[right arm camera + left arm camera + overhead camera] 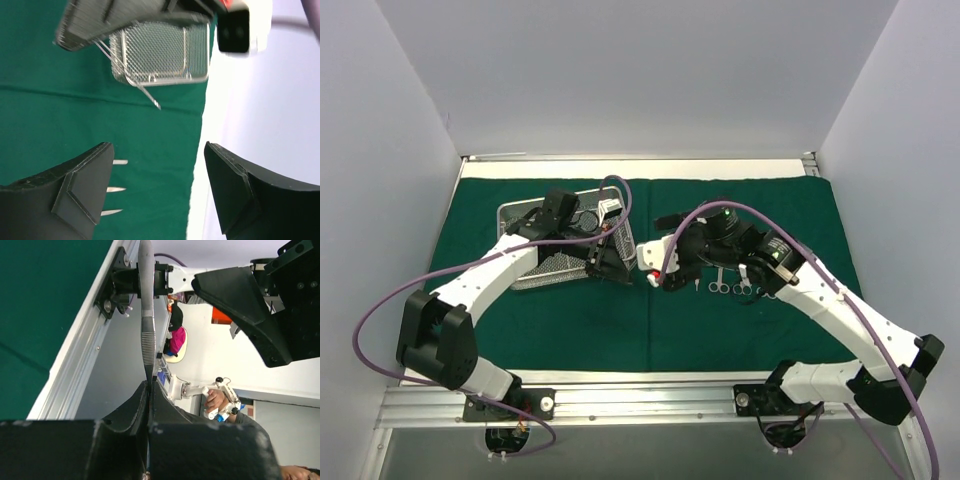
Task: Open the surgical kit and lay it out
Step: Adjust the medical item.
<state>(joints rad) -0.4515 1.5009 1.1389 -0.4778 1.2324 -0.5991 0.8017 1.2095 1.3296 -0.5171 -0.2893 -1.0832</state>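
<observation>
Left wrist view has the left gripper [148, 387] clamped on a slim steel instrument [146, 335], its long axis running up the frame, just right of the wire-mesh tray [520, 212], while the right gripper [157, 185], fingers apart, hovers close beside it, seemingly nearer the laid-out instruments [730, 286] on the green cloth [570, 330].

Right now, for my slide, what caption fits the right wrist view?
Open right claw hovers over the green cloth, facing the wire-mesh tray.
</observation>
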